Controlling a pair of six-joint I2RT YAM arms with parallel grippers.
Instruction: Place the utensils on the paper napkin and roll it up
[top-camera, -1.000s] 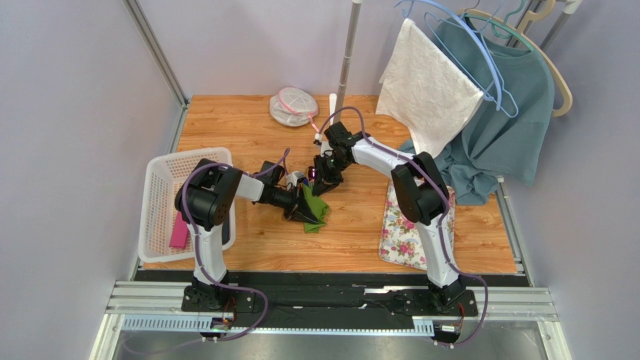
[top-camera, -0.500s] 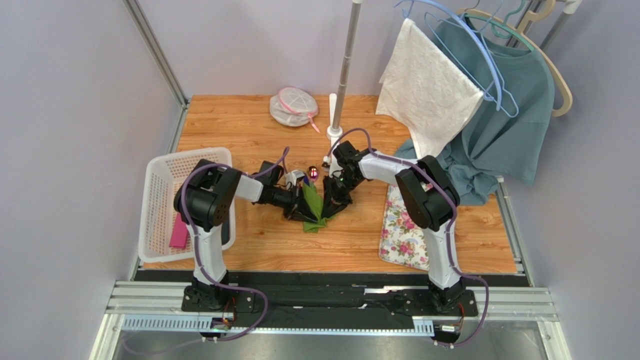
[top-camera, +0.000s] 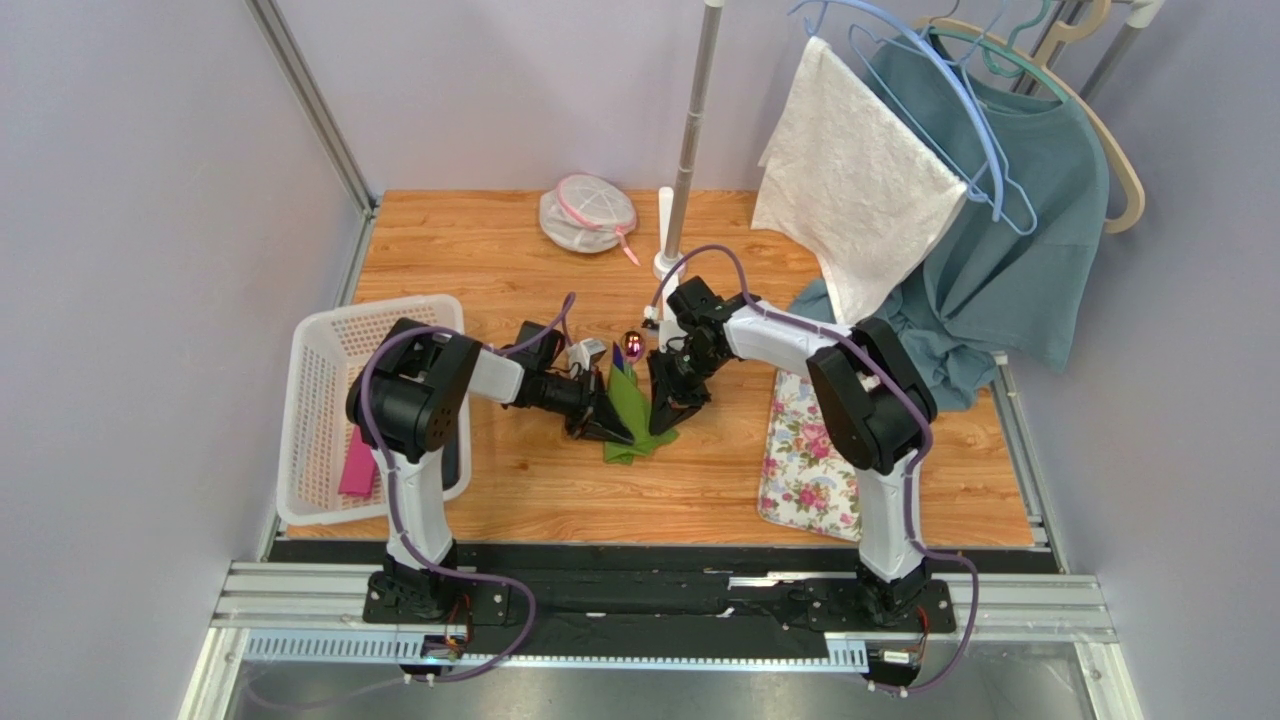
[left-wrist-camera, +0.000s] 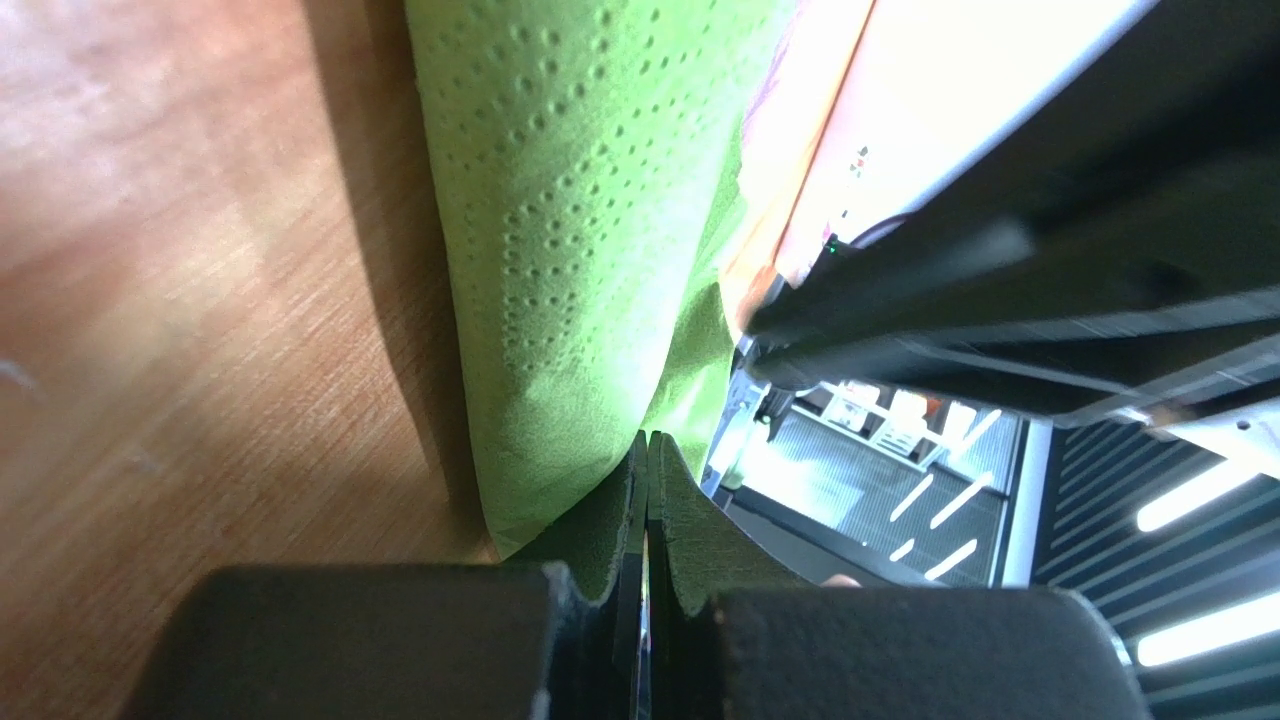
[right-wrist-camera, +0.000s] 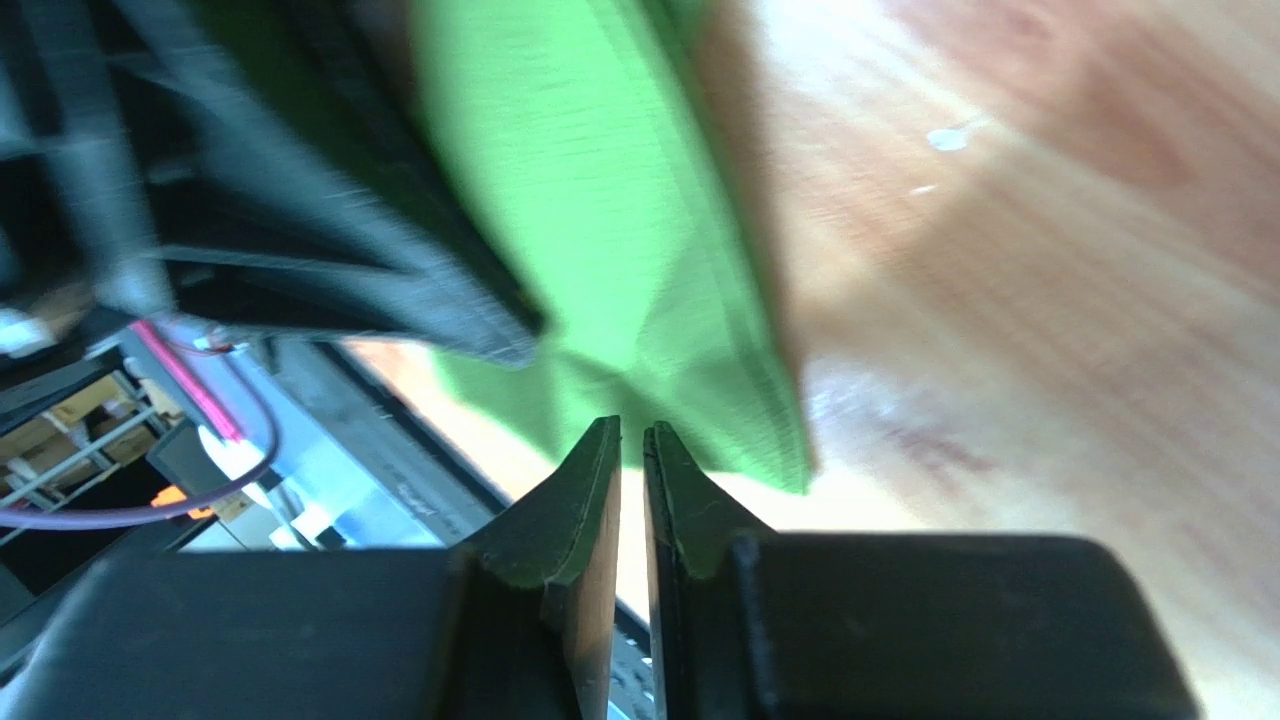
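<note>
- Top external view: the green paper napkin (top-camera: 631, 414) lies near the centre of the bench (top-camera: 496, 255). It is bunched into a long narrow fold running from 12 to 6 o'clock, with one pincer on each side.
- The left pincer (top-camera: 597, 416) reaches in from 9 o'clock and touches the napkin's left side. The right pincer (top-camera: 667, 401) reaches in from 2 o'clock and meets its right side.
- At the napkin's 12 o'clock end I see the glossy reddish head of one utensil (top-camera: 634, 345). Its shaft is hidden, and I can't make out any other utensil.
- In the left wrist view, my left pincer's jaws are pressed together and clamped on a lower fold of the napkin. The dimpled green sheet rises away from the tips, with bare wood on its 9 o'clock side.
- In the right wrist view, my right pincer's jaws stand nearly together, with only a thin slit between them. The napkin's edge comes right down to the tips, but the picture is blurred and I cannot tell whether they nip it.
- A white plastic basket (top-camera: 323, 402) sits at the bench's 9 o'clock edge with a flat pink piece (top-camera: 358, 465) inside.
- A round mesh pouch (top-camera: 586, 213) lies at 12 o'clock, beside a grey pole (top-camera: 688, 120).
- A floral mat (top-camera: 804, 465) lies at 4 o'clock, partly under the right arm.
- A white towel (top-camera: 849, 173) and a teal shirt (top-camera: 1022, 240) hang at 2 o'clock.
</note>
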